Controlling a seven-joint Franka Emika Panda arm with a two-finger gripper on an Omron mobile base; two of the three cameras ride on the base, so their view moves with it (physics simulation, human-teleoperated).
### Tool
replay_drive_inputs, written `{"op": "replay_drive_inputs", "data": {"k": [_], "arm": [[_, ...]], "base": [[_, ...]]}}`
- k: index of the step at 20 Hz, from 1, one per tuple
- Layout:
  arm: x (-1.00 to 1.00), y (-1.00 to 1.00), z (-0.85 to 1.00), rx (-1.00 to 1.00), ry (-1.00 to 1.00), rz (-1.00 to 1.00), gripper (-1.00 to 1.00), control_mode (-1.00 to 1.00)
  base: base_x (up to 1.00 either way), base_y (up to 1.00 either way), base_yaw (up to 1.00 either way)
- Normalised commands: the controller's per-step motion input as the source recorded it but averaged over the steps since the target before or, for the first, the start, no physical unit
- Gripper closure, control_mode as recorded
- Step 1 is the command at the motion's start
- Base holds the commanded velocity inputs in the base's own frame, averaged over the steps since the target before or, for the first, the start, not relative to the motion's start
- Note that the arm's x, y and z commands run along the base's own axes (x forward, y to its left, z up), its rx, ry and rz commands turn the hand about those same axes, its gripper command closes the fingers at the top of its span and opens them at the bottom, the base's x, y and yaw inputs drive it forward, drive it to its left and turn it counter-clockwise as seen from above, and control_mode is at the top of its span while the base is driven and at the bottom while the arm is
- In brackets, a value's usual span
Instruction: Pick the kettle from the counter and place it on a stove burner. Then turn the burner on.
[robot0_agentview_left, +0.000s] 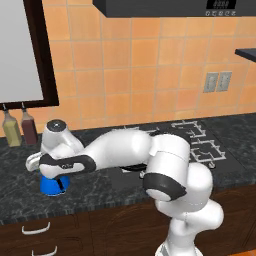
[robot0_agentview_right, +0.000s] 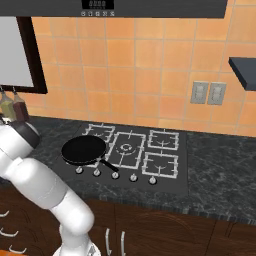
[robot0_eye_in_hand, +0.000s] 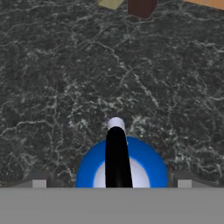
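The small bright-blue kettle (robot0_agentview_left: 54, 185) stands on the dark marbled counter (robot0_agentview_left: 20, 172) at the left, well away from the cooktop. My gripper (robot0_agentview_left: 53, 176) hangs right over it, hand pointing down. In the hand view the kettle (robot0_eye_in_hand: 146, 164) is seen from above, its black arched handle running up the middle. My gripper (robot0_eye_in_hand: 111, 183) is open, one fingertip (robot0_eye_in_hand: 39, 183) on each side of the handle and neither touching it. The stove burners (robot0_agentview_right: 160, 165) are pale wire grates in the black cooktop, to the right of the arm.
A round black frying pan (robot0_agentview_right: 84, 149) covers the front-left burner, handle pointing toward the knobs (robot0_agentview_right: 115, 175). Two bottles (robot0_agentview_left: 20, 129) stand against the tiled wall behind the kettle. A range hood hangs above the stove. Wooden drawers run below the counter edge.
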Motion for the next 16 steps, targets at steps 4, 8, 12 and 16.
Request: {"op": "replay_drive_inputs", "data": {"k": [4,8,12,16], "arm": [[0.00,0.00,0.04,0.00,-0.01,-0.07,-1.00,-1.00],[0.00,-0.02,-0.01,0.00,0.00,-0.08,-1.00,-1.00],[0.00,-0.09,-0.13,0.00,0.00,-0.06,-1.00,-1.00],[0.00,-0.27,-0.13,0.00,0.00,-0.05,-1.00,-1.00]], "base": [[0.00,0.00,0.00],[0.00,0.00,0.00],[0.00,0.00,0.00],[0.00,0.00,0.00]]}}
